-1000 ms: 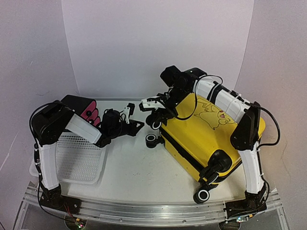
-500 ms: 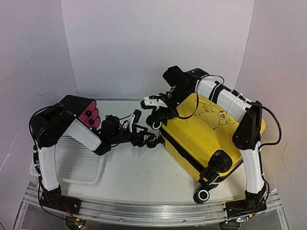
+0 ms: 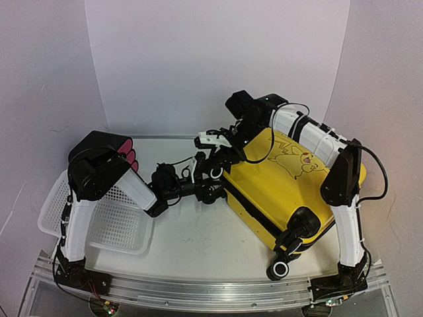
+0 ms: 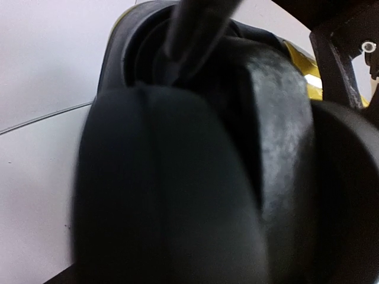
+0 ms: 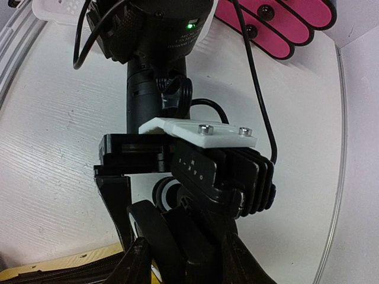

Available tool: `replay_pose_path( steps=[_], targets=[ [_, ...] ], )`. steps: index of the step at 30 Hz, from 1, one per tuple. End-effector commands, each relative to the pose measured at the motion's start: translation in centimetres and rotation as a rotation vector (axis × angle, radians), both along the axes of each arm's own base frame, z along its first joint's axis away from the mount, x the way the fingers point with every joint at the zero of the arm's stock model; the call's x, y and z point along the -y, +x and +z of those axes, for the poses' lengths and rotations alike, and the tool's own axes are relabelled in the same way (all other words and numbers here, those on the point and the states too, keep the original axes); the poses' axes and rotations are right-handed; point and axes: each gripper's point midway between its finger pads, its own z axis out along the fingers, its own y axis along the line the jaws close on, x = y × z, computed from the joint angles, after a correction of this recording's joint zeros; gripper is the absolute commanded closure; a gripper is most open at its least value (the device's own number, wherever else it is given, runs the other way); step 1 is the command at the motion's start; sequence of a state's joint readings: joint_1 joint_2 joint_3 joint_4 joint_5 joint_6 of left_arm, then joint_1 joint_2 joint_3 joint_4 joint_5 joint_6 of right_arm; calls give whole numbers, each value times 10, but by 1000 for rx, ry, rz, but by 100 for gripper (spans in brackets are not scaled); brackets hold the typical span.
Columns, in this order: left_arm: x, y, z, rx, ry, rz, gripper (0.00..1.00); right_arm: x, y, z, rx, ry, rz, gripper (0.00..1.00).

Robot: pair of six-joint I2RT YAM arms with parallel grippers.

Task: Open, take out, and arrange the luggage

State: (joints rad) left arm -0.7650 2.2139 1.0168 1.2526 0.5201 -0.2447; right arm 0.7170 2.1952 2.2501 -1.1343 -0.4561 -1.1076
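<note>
no legible words, brands or numbers anywhere; only a black cartoon drawing (image 3: 291, 158), wordless, on the lid of the yellow luggage (image 3: 274, 195).

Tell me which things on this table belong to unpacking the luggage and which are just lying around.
Part of the job:
- yellow suitcase, lying flat, not yet opened

Just lying about:
- white mesh basket, on the left
- black case with pink ends, behind the basket
</note>
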Motion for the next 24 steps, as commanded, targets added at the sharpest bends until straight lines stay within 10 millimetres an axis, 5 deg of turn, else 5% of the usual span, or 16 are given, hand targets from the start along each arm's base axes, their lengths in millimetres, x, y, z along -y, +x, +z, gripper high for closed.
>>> replay_pose_path(
  steps=[1,8,18,24],
  targets=[
    [-2,-7,-1,71,-2,27,30,23,-52,-2,-259,-92,-60,62],
    [-24,-9,-6,121,131,117,27,24,-54,-5,-273,-96,-58,62],
    [-20,-23,40,149,100,89,31,24,-55,-1,-271,-88,-63,63],
    [-9,-26,21,188,212,101,40,24,-56,3,-277,-76,-62,64]
  ],
)
